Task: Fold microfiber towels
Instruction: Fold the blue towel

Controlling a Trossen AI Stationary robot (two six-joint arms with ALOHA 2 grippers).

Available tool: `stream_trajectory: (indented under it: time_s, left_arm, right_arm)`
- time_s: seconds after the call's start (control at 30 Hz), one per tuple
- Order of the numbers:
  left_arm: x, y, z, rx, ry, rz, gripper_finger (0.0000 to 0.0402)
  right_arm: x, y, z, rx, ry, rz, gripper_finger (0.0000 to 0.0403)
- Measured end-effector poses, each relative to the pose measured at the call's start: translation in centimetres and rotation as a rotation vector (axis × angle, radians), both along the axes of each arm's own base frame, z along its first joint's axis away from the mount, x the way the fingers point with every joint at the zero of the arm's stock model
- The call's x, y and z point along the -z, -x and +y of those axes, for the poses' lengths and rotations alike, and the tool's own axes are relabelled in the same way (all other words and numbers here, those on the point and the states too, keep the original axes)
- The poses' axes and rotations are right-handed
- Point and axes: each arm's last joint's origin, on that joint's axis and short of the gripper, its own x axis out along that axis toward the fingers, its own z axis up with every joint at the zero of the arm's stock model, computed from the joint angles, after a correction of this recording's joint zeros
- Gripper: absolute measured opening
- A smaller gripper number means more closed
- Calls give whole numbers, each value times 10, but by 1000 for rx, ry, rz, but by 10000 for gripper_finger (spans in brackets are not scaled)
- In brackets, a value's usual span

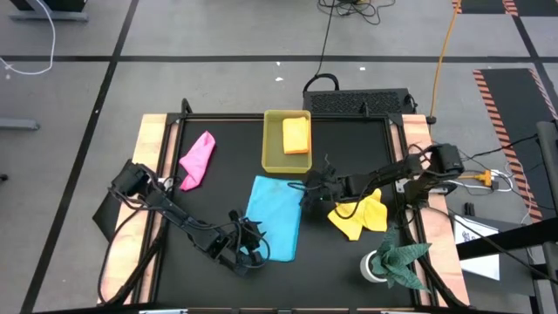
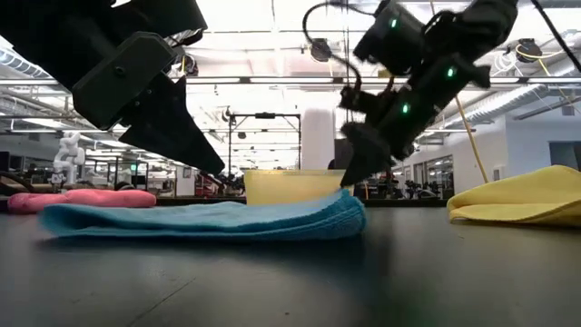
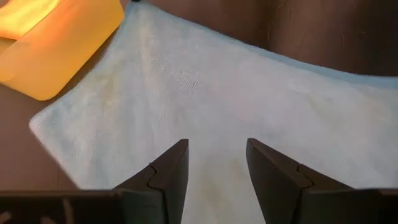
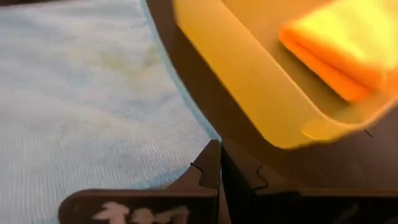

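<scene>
Both grippers work at the light blue towel, which lies flat in the middle of the black table; the left gripper hangs over the towel's near left corner with its fingers parted and nothing between them, the blue cloth showing in the gap in the left wrist view; the right gripper sits at the towel's far right corner, just beside the near edge of the yellow tray, its fingers pressed together, and whether any cloth is pinched between them cannot be told; in the low view the blue towel lies as a low flat layer with a rounded thicker edge on its right, under the right gripper; the orange towel lies folded inside the tray; the pink towel lies crumpled near the table's far left, well apart from the blue one; the yellow towel lies loosely bunched to the right of the blue towel, beneath the right arm; a green-leaved plant in a white pot stands at the near right corner of the table.
</scene>
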Motion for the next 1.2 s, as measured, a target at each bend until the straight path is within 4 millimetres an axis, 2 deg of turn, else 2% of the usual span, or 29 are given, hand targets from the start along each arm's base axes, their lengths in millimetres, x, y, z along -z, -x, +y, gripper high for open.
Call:
stream_trajectory:
  time_s: [0.17,0.3,0.57,0.73,0.87,0.97,1.07,1.2]
  left_arm:
    - [0,0,0,-3,5,-4,163]
    - [0,0,0,-2,4,-3,163]
    - [0,0,0,-34,60,-20,163]
    - [4,1,4,-65,82,-19,163]
    - [16,7,12,-81,172,48,163]
    - [26,14,16,-86,208,86,163]
    - [31,20,14,-75,246,67,163]
    - [29,22,-5,75,348,81,163]
  right_arm:
    - [11,-4,-10,31,0,8,0]
    - [13,-4,-14,13,19,40,2]
    - [-4,0,-19,27,14,2,52]
    - [-15,-1,-4,-48,-57,-67,86]
    - [-15,-6,16,-164,-117,-112,92]
    - [-6,-10,32,-277,-166,-106,90]
    - [9,-11,41,-308,-188,-65,83]
    - [27,-12,41,-299,-189,-12,73]
